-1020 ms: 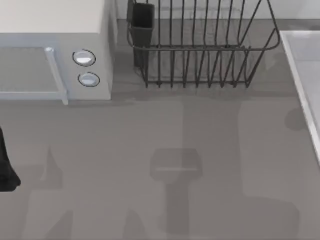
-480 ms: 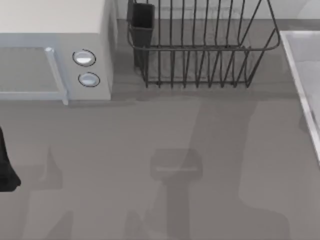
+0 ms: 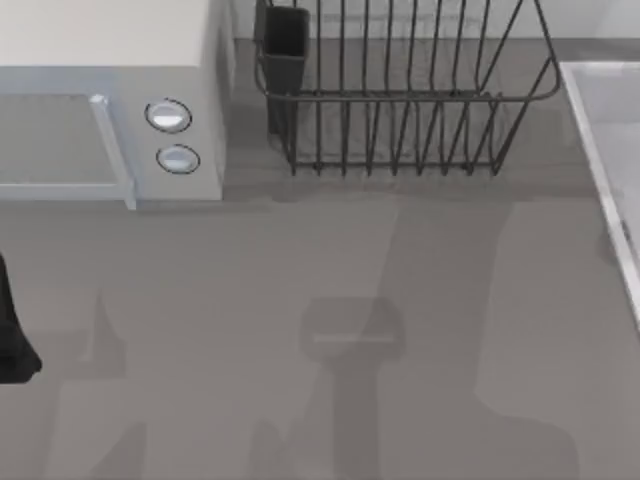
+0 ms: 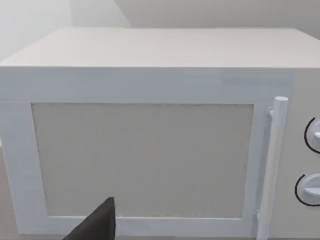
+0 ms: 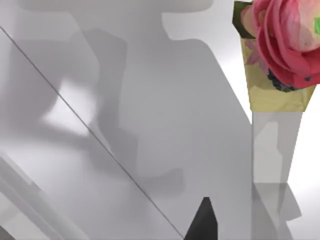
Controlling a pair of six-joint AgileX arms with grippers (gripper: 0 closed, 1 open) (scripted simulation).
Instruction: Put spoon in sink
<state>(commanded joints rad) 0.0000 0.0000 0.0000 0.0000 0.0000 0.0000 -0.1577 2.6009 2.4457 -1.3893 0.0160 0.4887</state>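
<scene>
the sink [image 3: 610,150] sits just right of the dish rack [image 3: 400,100]; the microwave [image 3: 110,120] sits left of it. i cannot tell either claw's state; the left arm [image 3: 12,330] rests below the microwave.

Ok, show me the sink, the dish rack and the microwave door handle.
sink [image 3: 590,120], top view, on its raised rim at the table's right edge.
dish rack [image 3: 400,97], top view, on its front top rail.
microwave door handle [image 4: 272,165], left wrist view, mid-bar.

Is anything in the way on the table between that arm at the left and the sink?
Nothing visible. Between the left arm and the sink the table carries just shadows; the microwave and dish rack stand farther back.
</scene>
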